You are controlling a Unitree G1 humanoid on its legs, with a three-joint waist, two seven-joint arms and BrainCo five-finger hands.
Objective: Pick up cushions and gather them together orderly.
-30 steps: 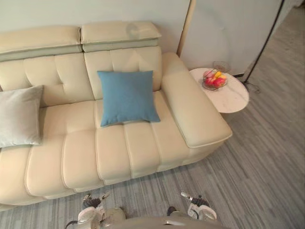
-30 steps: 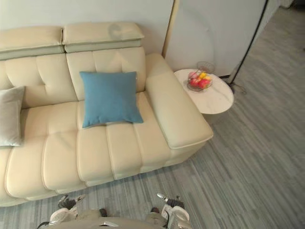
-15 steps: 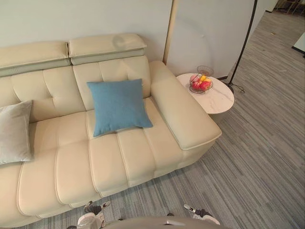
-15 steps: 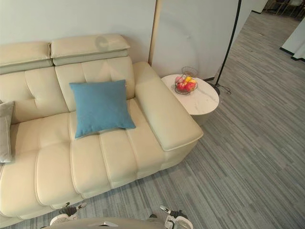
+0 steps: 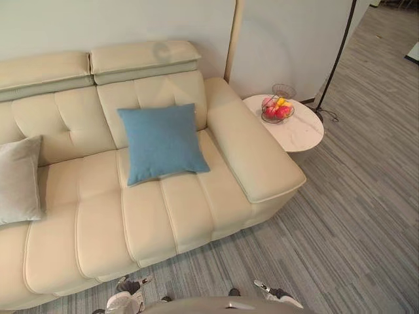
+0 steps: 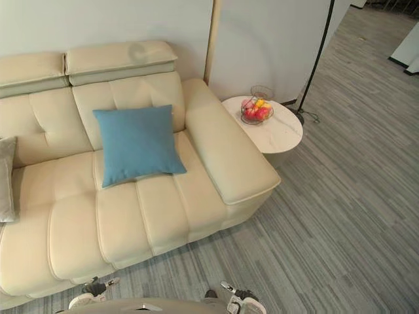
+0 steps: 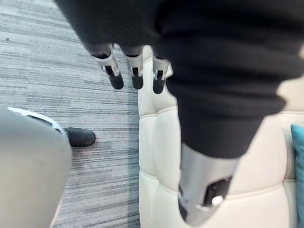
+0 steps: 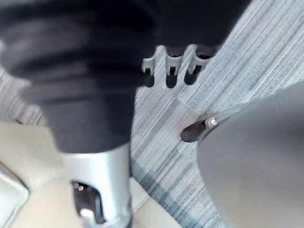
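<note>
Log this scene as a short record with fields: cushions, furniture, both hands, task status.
Blue cushion: leaning on the backrest, on the seat next to the armrest.
Grey cushion: leaning on the backrest farther to the robot's left, apart from the blue one.
Sofa: cream, tufted.
Side table: round, white, beside the armrest, carrying a wire fruit basket.
Left hand: open, empty, above the floor by the sofa front.
Right hand: open, empty, above the floor.
Task status: cushions not yet gathered.

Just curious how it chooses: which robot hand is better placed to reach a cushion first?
Probably the left. The blue cushion and grey cushion both lie left of centre, and the left robot hand hangs open by the sofa; the right robot hand hangs mostly over floor.
</note>
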